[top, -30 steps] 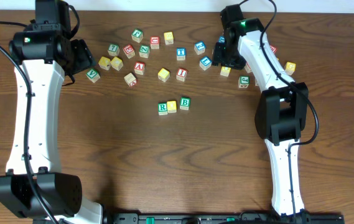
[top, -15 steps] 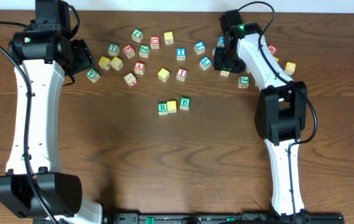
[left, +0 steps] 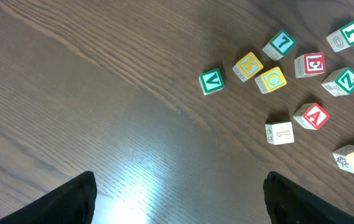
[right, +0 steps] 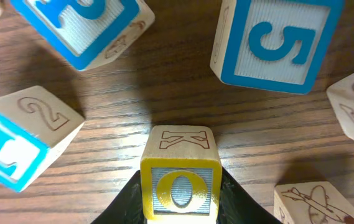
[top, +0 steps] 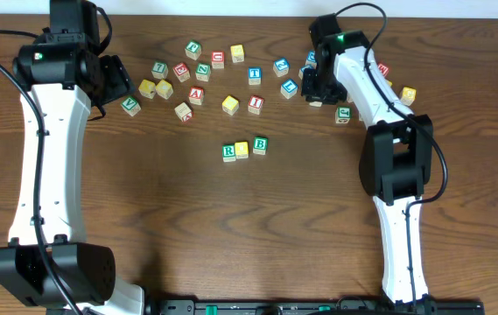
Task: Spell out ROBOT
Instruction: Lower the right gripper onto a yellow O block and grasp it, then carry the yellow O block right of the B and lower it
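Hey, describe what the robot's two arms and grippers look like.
Both arms, left arm and right arm, have white links with bulky black joints, a green light near each wrist, and black cables looping off the top. The left gripper and right gripper have plain black fingers.

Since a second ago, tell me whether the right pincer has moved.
Yes. The right pincer has edged over the yellow O cube, and its fingers have closed in on it.
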You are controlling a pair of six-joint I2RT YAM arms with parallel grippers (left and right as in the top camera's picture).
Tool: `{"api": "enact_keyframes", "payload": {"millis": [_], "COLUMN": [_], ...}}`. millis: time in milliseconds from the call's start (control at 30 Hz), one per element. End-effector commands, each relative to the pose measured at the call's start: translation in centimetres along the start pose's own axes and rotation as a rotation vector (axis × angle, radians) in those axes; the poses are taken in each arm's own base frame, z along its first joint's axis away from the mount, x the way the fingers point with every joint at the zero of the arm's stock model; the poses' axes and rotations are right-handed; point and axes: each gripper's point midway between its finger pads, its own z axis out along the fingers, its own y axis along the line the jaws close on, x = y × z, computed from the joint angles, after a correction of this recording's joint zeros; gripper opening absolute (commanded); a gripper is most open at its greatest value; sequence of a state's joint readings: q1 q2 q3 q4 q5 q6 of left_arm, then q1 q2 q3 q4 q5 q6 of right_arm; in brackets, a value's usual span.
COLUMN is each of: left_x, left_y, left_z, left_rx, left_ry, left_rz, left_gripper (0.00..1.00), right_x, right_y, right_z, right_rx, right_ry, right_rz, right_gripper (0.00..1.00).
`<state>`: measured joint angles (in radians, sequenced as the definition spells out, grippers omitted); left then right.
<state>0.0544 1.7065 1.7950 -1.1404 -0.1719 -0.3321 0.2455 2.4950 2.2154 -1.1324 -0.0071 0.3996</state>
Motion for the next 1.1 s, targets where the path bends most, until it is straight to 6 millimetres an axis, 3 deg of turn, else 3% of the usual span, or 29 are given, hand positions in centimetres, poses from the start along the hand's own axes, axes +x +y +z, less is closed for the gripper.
{"api": "enact_keyframes", "payload": {"millis": [0, 300, 500, 733, 1067], "left_x": [0.1, 0.1, 0.1, 0.1, 0.1], "left_y": [0.3, 0.3, 0.2, 0.2, 0.2], "left_z": [0.7, 0.7, 0.7, 0.7, 0.7], "left_rx": [-0.023, -0.023, -0.022, -0.022, -0.022], "left_ry": [0.010, 0.010, 0.007, 0.007, 0.007], "left_rz": [0.012, 0.012, 0.012, 0.012, 0.012], "left_gripper": [0.85, 0.85, 0.84, 0.84, 0.84], "right_x": [-0.7, 0.3, 4.5, 9.5, 13.1], "right_y": [0.3, 0.0, 3.1, 6.2, 8.0], "right_z": [-2.6, -2.6, -2.9, -3.3, -2.1], "right_rx": [-0.009, 0.027, -0.105, -0.073, -0.014], "right_ry": [-0.052, -0.022, 0.138, 0.251, 0.302], "right_rz": [-0.030, -0.053, -0.175, -0.288, -0.327], "right_gripper": [0.28, 0.23, 0.24, 0.24, 0.24]}}
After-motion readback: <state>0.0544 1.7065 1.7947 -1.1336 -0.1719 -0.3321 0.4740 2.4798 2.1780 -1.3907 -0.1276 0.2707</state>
